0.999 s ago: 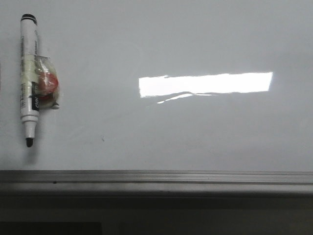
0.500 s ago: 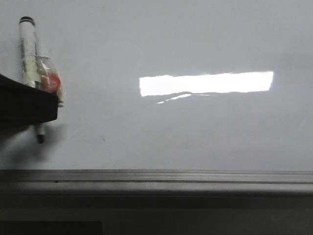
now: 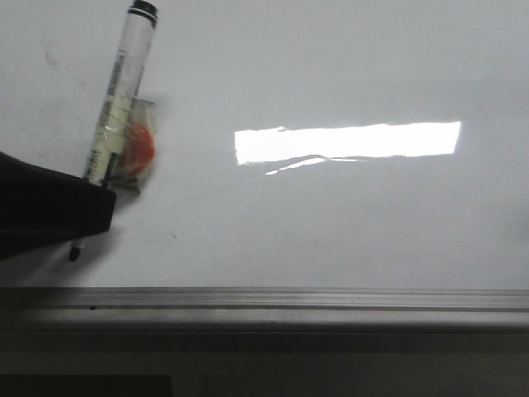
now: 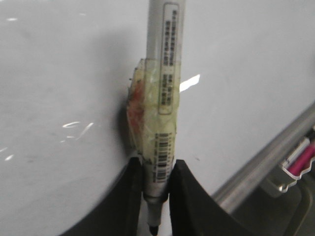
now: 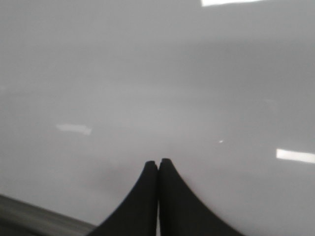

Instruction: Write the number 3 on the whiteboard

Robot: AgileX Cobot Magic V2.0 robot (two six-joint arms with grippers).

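Glossy white, the whiteboard (image 3: 331, 66) fills nearly the whole front view, with a bright rectangular light reflection (image 3: 347, 141) right of centre and a grey metal edge rail (image 3: 264, 299) running along its lower border. No drawn 3 is visible on the board surface; only a tiny dark speck (image 3: 173, 235) shows below and left of the reflection.

Left tool (image 4: 156, 189): fingers closed on the lower barrel of a marker (image 3: 116, 116), just above the nib. In the left wrist view the two black fingers (image 4: 129, 196) press against either side of the barrel, with the black tip (image 4: 153, 229) showing between them. In the front view the marker is tilted, capped end up and to the right, nib end (image 3: 73, 253) emerging under the dark tool body at the left edge, close to the board. A red object wrapped in clear tape (image 3: 136, 151) is fixed to the barrel's side; a printed label (image 4: 169, 39) runs along the barrel.

Right tool (image 5: 158, 169): fingers pressed together, nothing between them, in front of plain board surface.
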